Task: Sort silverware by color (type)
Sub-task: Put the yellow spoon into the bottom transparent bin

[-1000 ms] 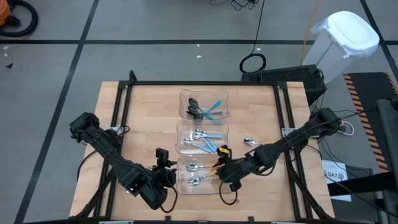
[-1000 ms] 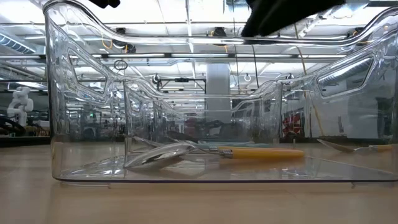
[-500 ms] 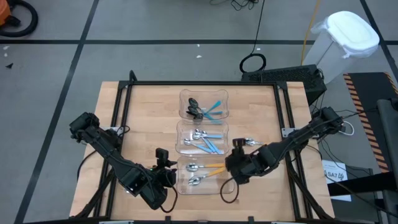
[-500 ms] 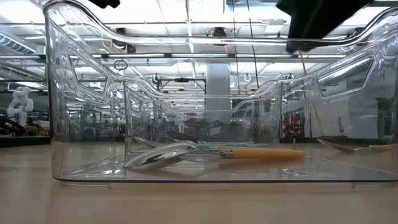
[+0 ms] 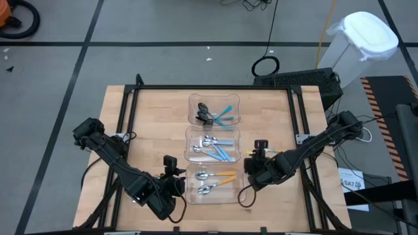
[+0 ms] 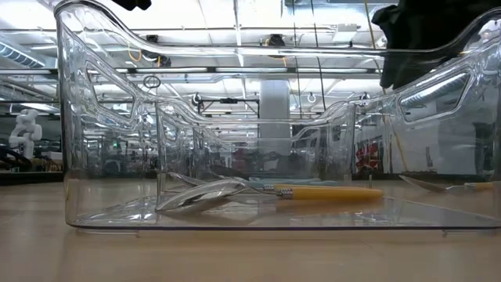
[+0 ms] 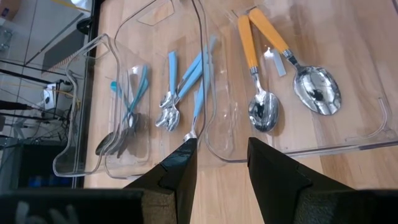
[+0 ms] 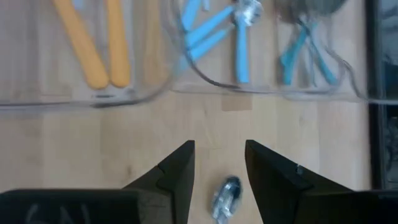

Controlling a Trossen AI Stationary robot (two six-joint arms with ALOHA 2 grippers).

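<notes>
Three clear bins stand in a row down the table's middle. The far bin (image 5: 214, 111) holds dark spoons with light-blue handles. The middle bin (image 5: 212, 145) holds silver spoons with blue handles. Two silver spoons with orange handles (image 7: 267, 74) lie flat in the near bin (image 5: 212, 184). A loose silver spoon (image 8: 225, 196) lies on the bare wood to the right of the bins. My right gripper (image 8: 219, 163) hovers open above it, its fingers either side of the bowl in its wrist view, touching nothing. My left gripper (image 7: 217, 163) waits open and empty by the near bin's left side.
The bins' tall clear walls (image 6: 78, 117) rise between the two grippers. Bare wood lies left and right of the bin row (image 5: 144, 124). A black frame rail (image 5: 297, 111) runs along the table's right edge.
My right gripper has gone from above the near bin's right end toward the table's right and far side, and has tipped and rolled as it went. It now hangs over the loose spoon. The spoons in the bins lie as before.
</notes>
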